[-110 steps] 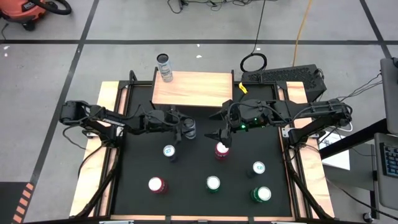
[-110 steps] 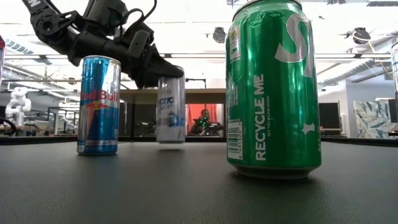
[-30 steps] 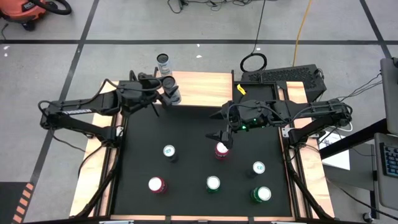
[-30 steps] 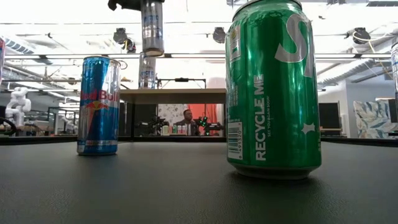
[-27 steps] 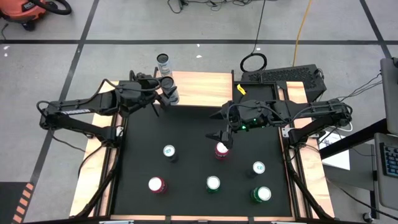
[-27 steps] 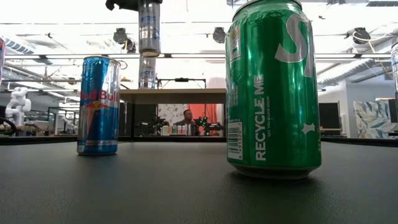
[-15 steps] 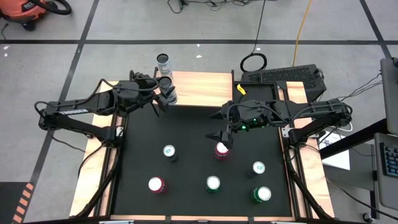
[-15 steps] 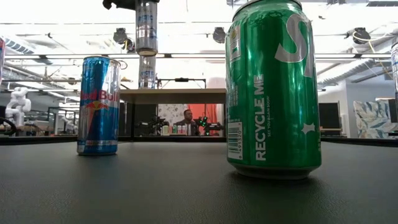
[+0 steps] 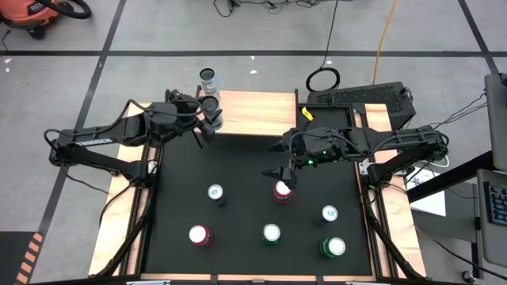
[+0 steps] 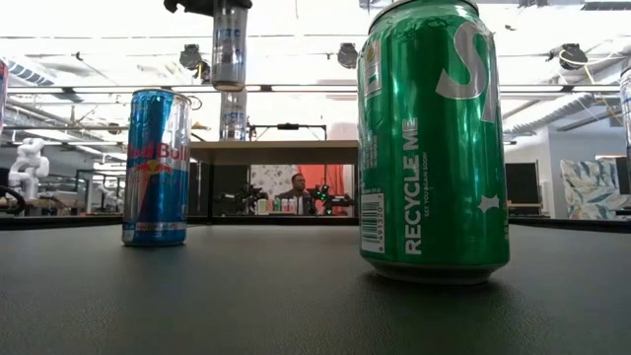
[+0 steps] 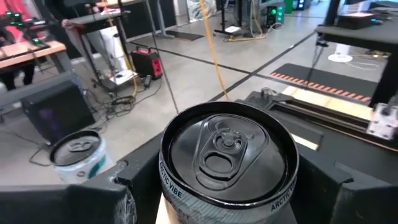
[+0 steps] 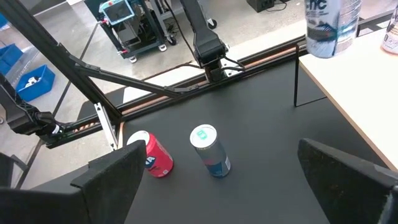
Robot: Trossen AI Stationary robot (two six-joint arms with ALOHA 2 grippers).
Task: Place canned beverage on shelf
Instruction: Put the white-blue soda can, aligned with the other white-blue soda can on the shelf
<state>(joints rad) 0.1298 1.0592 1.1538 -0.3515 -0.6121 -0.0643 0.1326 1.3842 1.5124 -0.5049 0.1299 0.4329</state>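
Note:
A slim silver can with a dark top point(image 9: 211, 106) hangs in my left gripper point(image 9: 207, 111) above the left end of the light-wood shelf point(image 9: 253, 112). The low view shows the can point(image 10: 229, 47) high over the shelf board point(image 10: 281, 147). A second silver can point(image 9: 207, 77) stands on its base on the shelf's far left corner, and it also shows in the left wrist view point(image 11: 78, 155). My right gripper point(image 9: 280, 173) hovers open above a red-topped can point(image 9: 281, 190) on the black mat. My left gripper pinches the can's upper side wall point(image 11: 169, 186) between its two fingers point(image 11: 93, 199), one on each opposite side just under the rim. The fingers come nearly level from the table's left. The can hangs upright below them, lifted clear of the shelf.
Several other cans stand on the black mat point(image 9: 245, 158): a blue one point(image 9: 215, 192), a green one point(image 9: 333, 248) and others near the front edge. In the low view the green can point(image 10: 434, 138) and the blue can point(image 10: 156, 166) stand close to the camera.
My left gripper has rolled a little, and the held can has swung slightly toward the far left, nearer the can standing on the shelf. The held can stays clear of the board. My right arm has kept still.

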